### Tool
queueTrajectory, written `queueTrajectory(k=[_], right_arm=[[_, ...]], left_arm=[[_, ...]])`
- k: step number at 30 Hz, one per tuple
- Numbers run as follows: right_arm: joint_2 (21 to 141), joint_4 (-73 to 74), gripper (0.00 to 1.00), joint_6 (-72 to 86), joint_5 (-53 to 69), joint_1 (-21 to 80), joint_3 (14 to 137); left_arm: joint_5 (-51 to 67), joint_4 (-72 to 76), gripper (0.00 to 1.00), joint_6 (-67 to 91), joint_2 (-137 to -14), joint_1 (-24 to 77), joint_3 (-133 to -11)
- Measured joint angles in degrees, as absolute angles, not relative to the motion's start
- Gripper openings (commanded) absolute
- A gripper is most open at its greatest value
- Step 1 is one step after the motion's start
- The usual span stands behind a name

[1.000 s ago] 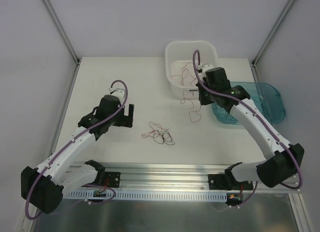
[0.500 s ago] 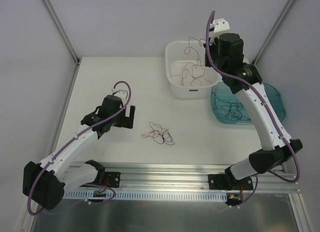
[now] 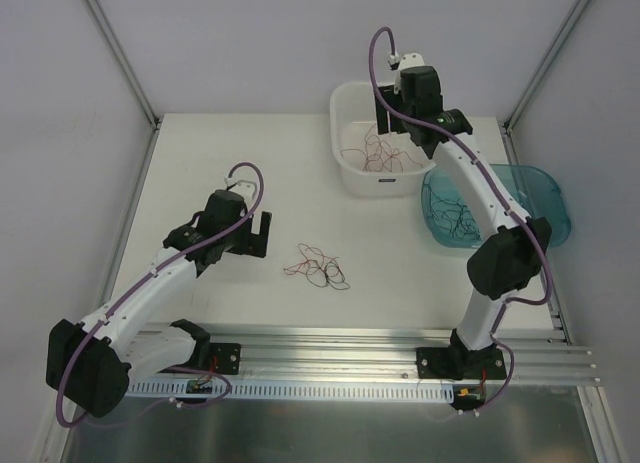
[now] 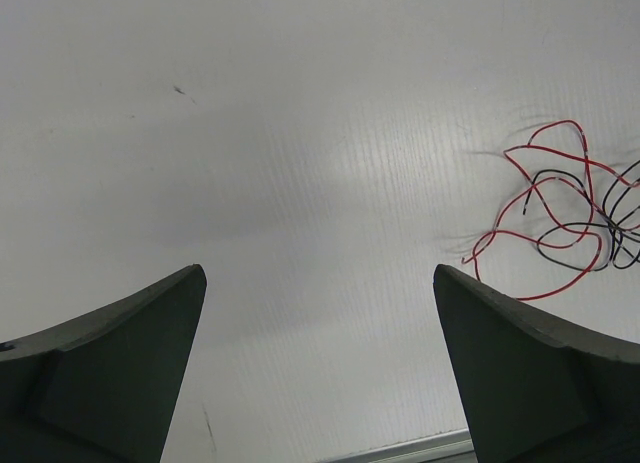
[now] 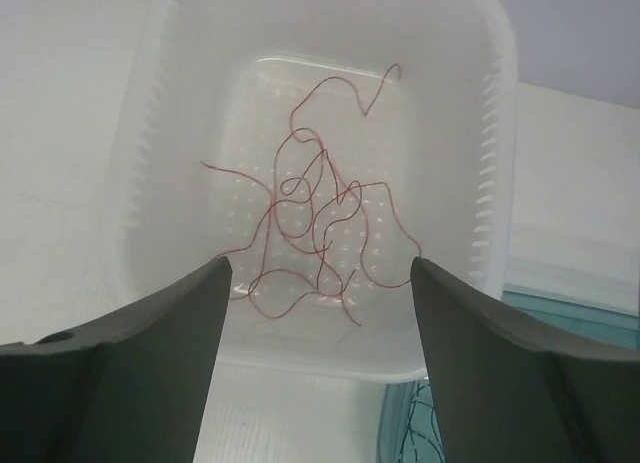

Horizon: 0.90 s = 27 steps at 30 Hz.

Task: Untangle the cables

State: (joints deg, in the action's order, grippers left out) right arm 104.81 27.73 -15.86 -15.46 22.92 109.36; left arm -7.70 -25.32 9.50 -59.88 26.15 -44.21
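- Your right gripper (image 5: 320,268) hangs over the white basket (image 3: 385,186) at about 1 o'clock on the table (image 3: 230,153). Its jaws are spread and nothing is between them.
- Loose red strands (image 5: 315,213) lie curled on the basket floor, directly under those jaws. Judging by that, the drop-off of a sorted red cable looks finished.
- The teal basket (image 3: 548,188) sits at 3 o'clock, touching the white one's corner. It holds black strands (image 3: 455,213).
- One tangle (image 3: 318,265) of red and black cable is left on the bare table, a little toward 6 o'clock from the centre.
- Your left gripper (image 4: 320,273) hovers a hand's width above the table at 9 o'clock of that tangle. Its jaws are wide apart and empty, and in its wrist view the wires sit off at 3 o'clock, outside the jaws.
- The step in hand is probably going back for the last knot.
- Next, bring the right arm down toward 7 o'clock and pick a single outer loop. The wire is hair-thin, so close low and squarely on it.
- Use the left jaws to pin the other colour, or the whole knot may lift together.
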Motion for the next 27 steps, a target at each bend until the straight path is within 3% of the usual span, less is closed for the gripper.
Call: queueTrajectory(k=[11, 21, 27], right_arm=[[83.7, 31.4, 0.76, -11.5, 1.7, 33.3, 84.5], [77.9, 27.0, 0.73, 4.6, 5.6, 45.6, 54.8], [77.6, 19.3, 0.65, 14.5, 4.2, 49.6, 48.2]], left_arm=[[-0.9, -24.7, 0.99, 8.8, -59.9, 26.2, -44.2], [14.6, -21.6, 0.99, 6.6, -63.4, 29.1, -44.1], [19.3, -21.2, 0.95, 5.1, -69.0, 32.2, -44.1]])
